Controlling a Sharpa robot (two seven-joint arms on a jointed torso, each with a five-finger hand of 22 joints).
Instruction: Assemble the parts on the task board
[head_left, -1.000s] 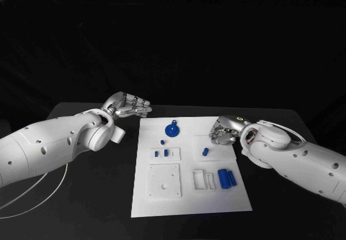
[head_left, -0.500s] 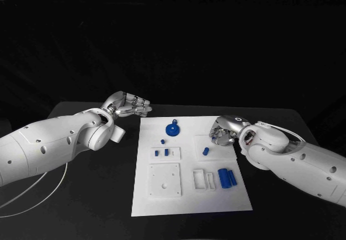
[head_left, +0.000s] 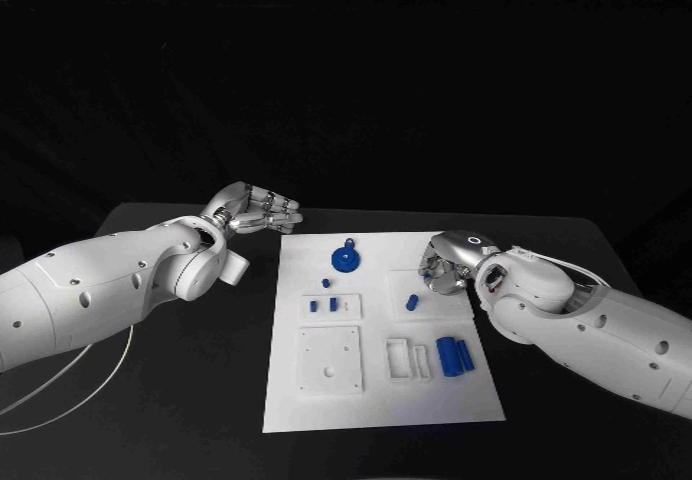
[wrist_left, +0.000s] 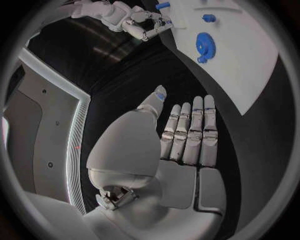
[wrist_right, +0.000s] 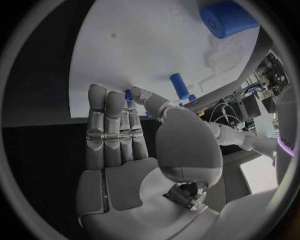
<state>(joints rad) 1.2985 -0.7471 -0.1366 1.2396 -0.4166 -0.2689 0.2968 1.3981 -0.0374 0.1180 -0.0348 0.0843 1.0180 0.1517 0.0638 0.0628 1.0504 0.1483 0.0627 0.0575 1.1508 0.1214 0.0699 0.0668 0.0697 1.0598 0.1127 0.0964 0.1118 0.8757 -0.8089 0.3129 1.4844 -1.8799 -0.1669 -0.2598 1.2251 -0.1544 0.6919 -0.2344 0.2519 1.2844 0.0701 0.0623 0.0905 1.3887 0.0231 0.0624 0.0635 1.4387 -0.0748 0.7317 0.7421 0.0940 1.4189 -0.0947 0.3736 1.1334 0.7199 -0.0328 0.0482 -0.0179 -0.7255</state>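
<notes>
The right hand (head_left: 444, 268) at the task board's (head_left: 378, 400) edge seems to pinch a small blue part (wrist_right: 129, 95). The left hand (head_left: 260, 211) beside the board holds nothing, fingers straight.

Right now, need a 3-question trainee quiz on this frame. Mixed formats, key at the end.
1. True or false: the left hand rests on the task board.
2. Multiple choice: the blue gear lies on the board's
A. far end
B. near end
C. middle
3. Fill in: the two blue cylinders lie side by side near the board's ____ edge, as the head view shows it.

Key
1. False: it is over the black table, off the board's far left corner, holding nothing.
2. A
3. right; the right hand is farther up that same edge.
</notes>
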